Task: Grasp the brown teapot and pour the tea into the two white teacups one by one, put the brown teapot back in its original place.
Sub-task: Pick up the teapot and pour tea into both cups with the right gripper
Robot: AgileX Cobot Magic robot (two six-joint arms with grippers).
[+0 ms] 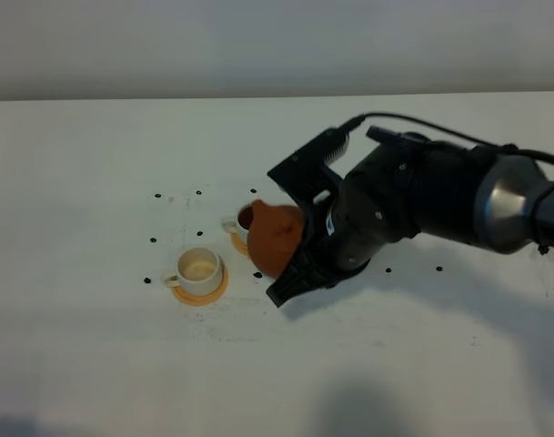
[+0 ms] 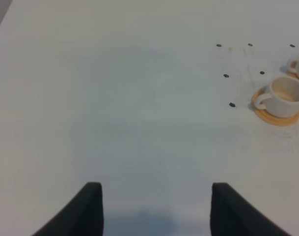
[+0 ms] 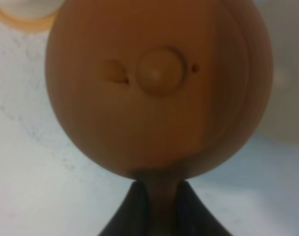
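Observation:
The brown teapot [image 1: 273, 240] hangs above the table, tipped with its spout over the far white teacup [image 1: 237, 221], which shows dark liquid inside. My right gripper [image 1: 291, 238] is shut on the teapot's loop handle; in the right wrist view the teapot [image 3: 159, 88] fills the frame and the fingers [image 3: 137, 206] pinch the handle. The near white teacup [image 1: 199, 269] stands on an orange coaster [image 1: 204, 293]; its inside looks pale. My left gripper [image 2: 156, 191] is open and empty over bare table, well short of the near teacup [image 2: 285, 97]. A blurred pale round shape [image 3: 286, 98] beside the teapot may be the saucer.
Small black dots [image 1: 153, 240] mark the white table around the cups. The right arm [image 1: 440, 196] reaches in from the right and covers the table behind the teapot. The table's back edge meets a grey wall [image 1: 258, 45].

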